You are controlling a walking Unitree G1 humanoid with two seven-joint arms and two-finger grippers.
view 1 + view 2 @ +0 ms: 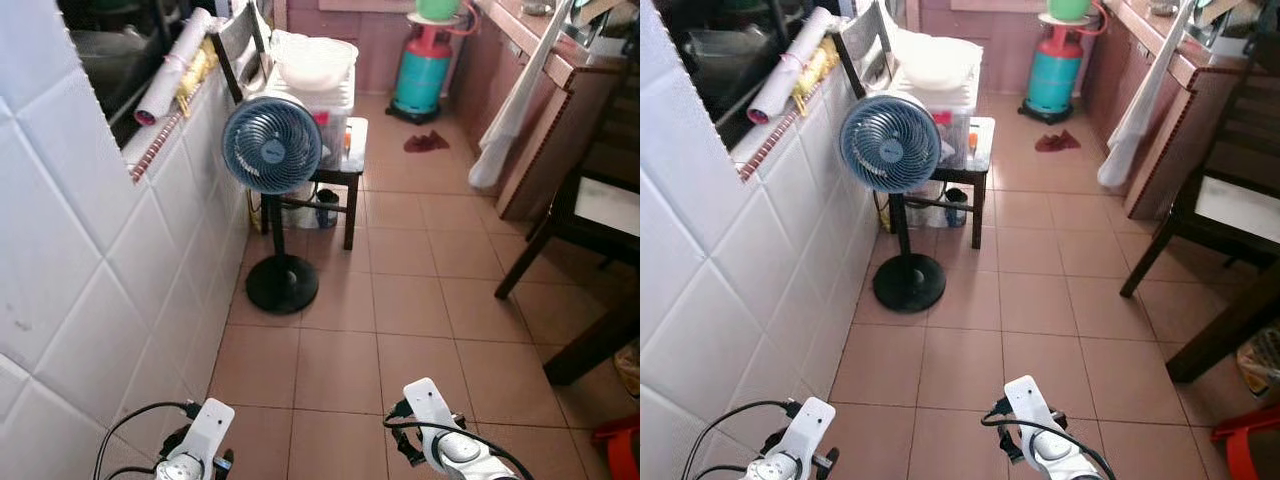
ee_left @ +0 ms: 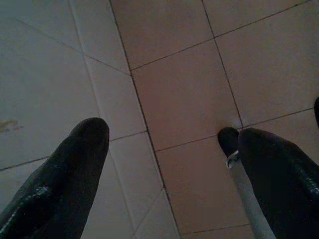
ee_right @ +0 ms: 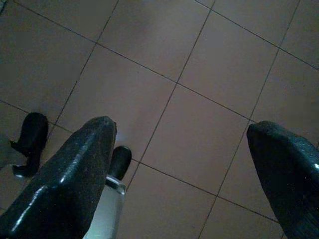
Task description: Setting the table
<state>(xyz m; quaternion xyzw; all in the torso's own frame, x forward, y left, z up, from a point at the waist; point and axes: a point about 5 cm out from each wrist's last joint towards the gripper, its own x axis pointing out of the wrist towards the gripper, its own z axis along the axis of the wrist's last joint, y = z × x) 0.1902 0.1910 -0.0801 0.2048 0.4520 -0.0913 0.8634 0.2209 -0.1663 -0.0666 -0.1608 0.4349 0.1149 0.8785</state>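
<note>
I stand in a narrow tiled passage. My left arm (image 1: 200, 440) and right arm (image 1: 440, 430) hang low at the near edge of the head views. In the left wrist view my left gripper (image 2: 174, 134) is open over the floor beside the white wall tiles, holding nothing. My right gripper (image 3: 184, 127) is open too, above bare brown floor tiles. A dark wooden chair (image 1: 590, 200) with a pale seat stands on the right, with a dark table leg (image 1: 595, 340) nearer to me. A stack of white bowls (image 1: 315, 60) rests on a clear plastic box ahead.
A blue pedestal fan (image 1: 272, 143) stands by the white tiled wall (image 1: 90, 300), before a dark wooden chair (image 1: 352, 150). Farther off are a teal gas cylinder (image 1: 425, 75), a red rag (image 1: 426, 141) and a hanging white cloth (image 1: 505, 110). A red stool (image 1: 620, 445) sits near right.
</note>
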